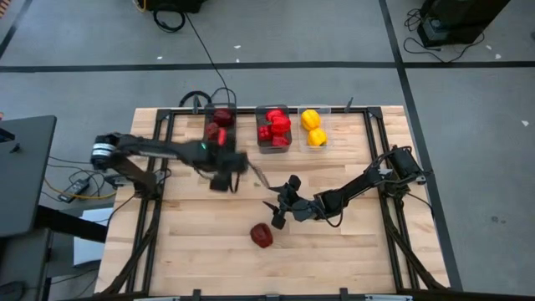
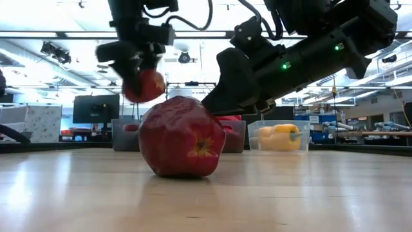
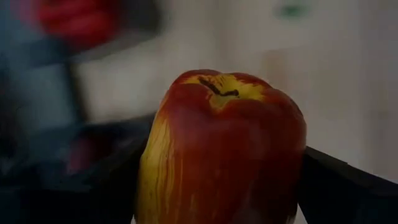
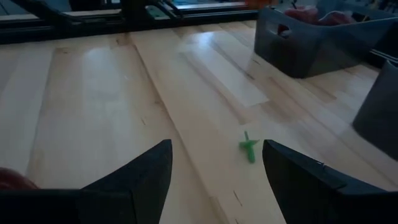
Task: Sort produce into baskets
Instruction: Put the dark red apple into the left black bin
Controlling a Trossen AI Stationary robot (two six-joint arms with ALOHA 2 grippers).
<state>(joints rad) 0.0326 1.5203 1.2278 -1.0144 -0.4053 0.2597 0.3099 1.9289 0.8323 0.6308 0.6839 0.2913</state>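
Note:
My left gripper (image 1: 224,179) hangs above the table's left middle, shut on a red-yellow apple (image 3: 221,149) that the low view shows raised in the air (image 2: 144,86). A dark red apple (image 1: 261,236) lies on its side on the wood near the front (image 2: 180,138). Just beyond it, my right gripper (image 1: 275,215) stands low and open, with only bare table between its fingers (image 4: 217,168). Three baskets line the far edge. The left one (image 1: 221,127) holds dark red apples, the middle one (image 1: 273,128) red peppers, the right one (image 1: 313,127) yellow peppers. My left gripper pinches the apple between its two fingers, one on each opposite flank (image 3: 155,180). The fingers (image 2: 132,61) come slanting down from above. The apple hangs clear of the table with its stem end (image 3: 219,89) turned up toward the wrist.
A small green scrap (image 4: 249,150) lies on the wood ahead of my right gripper. Black frame rails (image 1: 159,167) run along the table's left and right sides. Bare wood stretches between the baskets and the loose apple.

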